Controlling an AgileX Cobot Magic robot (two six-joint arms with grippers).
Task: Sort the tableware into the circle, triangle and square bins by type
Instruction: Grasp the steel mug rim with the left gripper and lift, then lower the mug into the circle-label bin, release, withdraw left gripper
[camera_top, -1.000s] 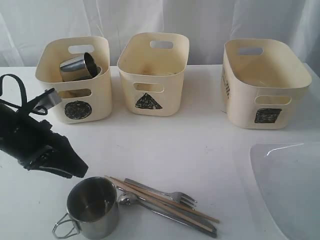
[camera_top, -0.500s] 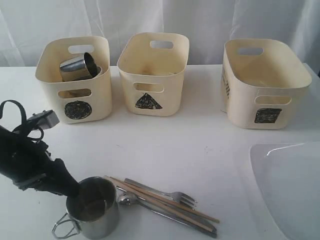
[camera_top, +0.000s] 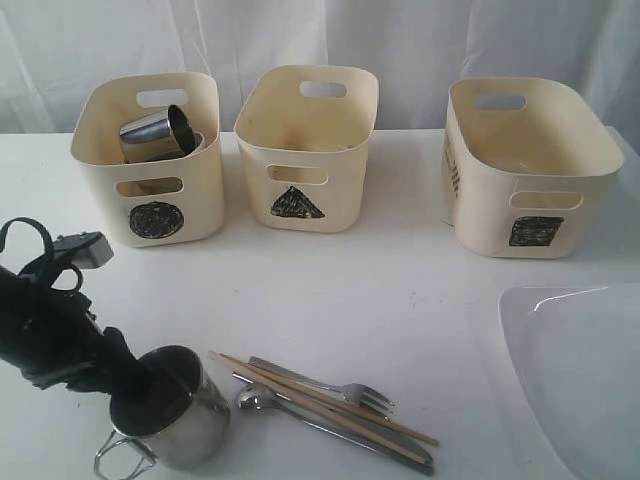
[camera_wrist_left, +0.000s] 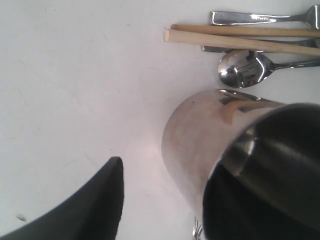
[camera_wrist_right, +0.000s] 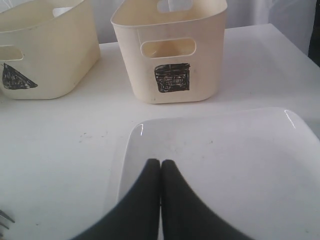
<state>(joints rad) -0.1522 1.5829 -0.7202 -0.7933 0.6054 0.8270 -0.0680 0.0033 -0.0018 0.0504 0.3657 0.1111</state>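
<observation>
Steel mug (camera_top: 190, 430), shiny with a wire loop handle, leans.

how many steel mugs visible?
2. One mug lies tilted in the circle bin; the other mug sits on the table beside the chopsticks, a finger of the left end effector inside it. Bins may hide more.

The white table (camera_top: 400, 290) bears circle bin (camera_top: 200, 205), triangle bin (camera_top: 345, 190), square bin (camera_top: 480, 200), and nearer, fork (camera_top: 365, 397), spoon (camera_top: 255, 400), chopsticks (camera_top: 400, 428) and plate (camera_top: 570, 400).
</observation>
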